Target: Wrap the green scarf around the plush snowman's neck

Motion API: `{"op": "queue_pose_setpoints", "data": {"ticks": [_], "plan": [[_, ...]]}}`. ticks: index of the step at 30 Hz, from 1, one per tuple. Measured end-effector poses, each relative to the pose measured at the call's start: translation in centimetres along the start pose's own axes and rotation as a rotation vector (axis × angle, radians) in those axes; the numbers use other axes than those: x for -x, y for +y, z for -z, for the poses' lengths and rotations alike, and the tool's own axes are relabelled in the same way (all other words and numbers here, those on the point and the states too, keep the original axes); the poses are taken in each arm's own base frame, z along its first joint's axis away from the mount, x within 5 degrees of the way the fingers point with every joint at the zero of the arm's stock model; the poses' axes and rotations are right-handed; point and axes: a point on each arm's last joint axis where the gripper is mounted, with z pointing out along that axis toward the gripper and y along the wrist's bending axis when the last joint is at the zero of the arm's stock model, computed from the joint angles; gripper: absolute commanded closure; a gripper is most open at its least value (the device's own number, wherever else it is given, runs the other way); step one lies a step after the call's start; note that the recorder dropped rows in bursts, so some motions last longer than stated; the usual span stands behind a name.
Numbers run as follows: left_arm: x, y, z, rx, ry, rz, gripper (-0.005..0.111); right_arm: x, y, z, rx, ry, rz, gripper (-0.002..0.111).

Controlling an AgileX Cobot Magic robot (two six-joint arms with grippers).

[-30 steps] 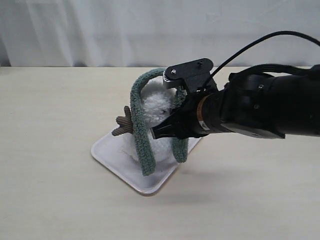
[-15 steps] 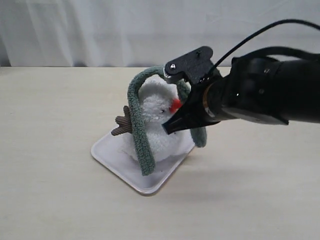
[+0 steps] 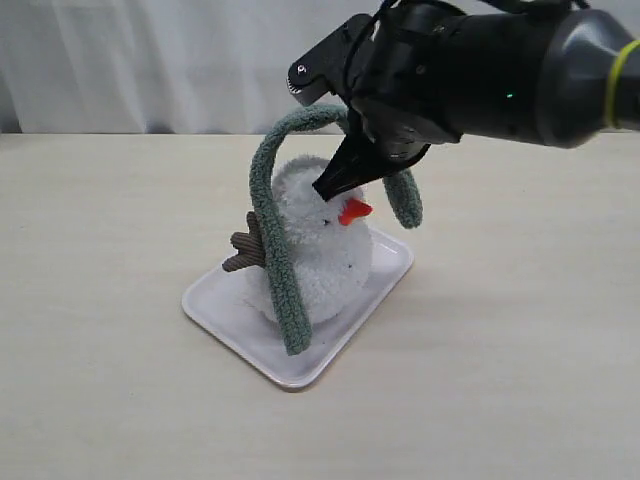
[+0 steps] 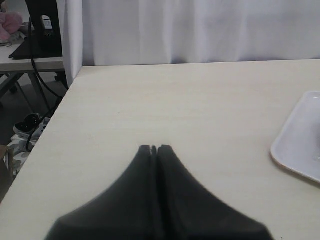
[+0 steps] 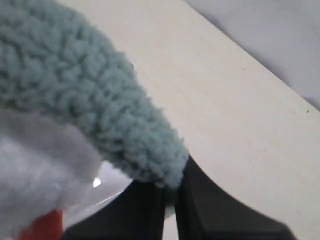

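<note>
On my exterior feed the plush snowman (image 3: 322, 265) sits upright on a white tray (image 3: 212, 305) near the middle of the pale table (image 3: 110, 390). Its orange nose (image 3: 353, 210) points toward roughly 4 o'clock, and a brown twig arm (image 3: 245, 252) sticks out at 9 o'clock. The green scarf (image 3: 268, 235) is arched over the head and not yet round the plush snowman's neck (image 3: 330, 245), which I see bare. The long end runs down the snowman's 9 o'clock side, crossing in front of the twig arm's root, and its rounded tip lies on the tray at about 7 o'clock. The crown of the arch stands clear above the head at 12 o'clock. From there the strip passes behind my right arm, and the short end hangs free in the air at 3 o'clock of the head. The right gripper (image 3: 323, 188) reaches in from about 1 o'clock, its tips hidden behind the hand, up at the scarf's arch at 1 o'clock of the nose. I cannot tell whether they touch the fluff. My right wrist feed shows those jaws pressed together with the knit edge of the scarf bunched at the tips, so I read this pincer as clamped on the scarf and carrying the arch. The left gripper (image 4: 154, 149) appears only on its own wrist feed. Its two fingers meet with nothing between them, above bare tabletop and well apart from the tray's corner.
</note>
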Motion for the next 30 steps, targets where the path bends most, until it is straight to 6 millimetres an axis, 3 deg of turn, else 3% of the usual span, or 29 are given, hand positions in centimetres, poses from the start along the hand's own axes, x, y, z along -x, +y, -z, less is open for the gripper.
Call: {"op": "queue_pose_setpoints", "data": {"ticks": [4,10,17,19,23,30], "plan": [[0.0,0.0,0.0,0.000,0.000,0.000,0.107,0.8,1.6,-1.9,0.051,0.090,0.024,0.104],[0.0,0.0,0.0,0.000,0.000,0.000,0.107,0.2,1.7,-2.4,0.025,0.194,0.096,0.103],[0.0,0.0,0.0,0.000,0.000,0.000,0.107,-0.1,1.7,-2.4,0.025,0.220,0.130,0.061],[0.0,0.0,0.0,0.000,0.000,0.000,0.107,-0.1,1.8,-2.4,0.033,0.225,0.125,0.054],[0.0,0.0,0.0,0.000,0.000,0.000,0.107,-0.4,1.9,-2.1,0.069,0.266,0.134,0.050],[0.0,0.0,0.0,0.000,0.000,0.000,0.107,0.5,1.0,1.0,0.185,0.278,0.083,0.050]]}}
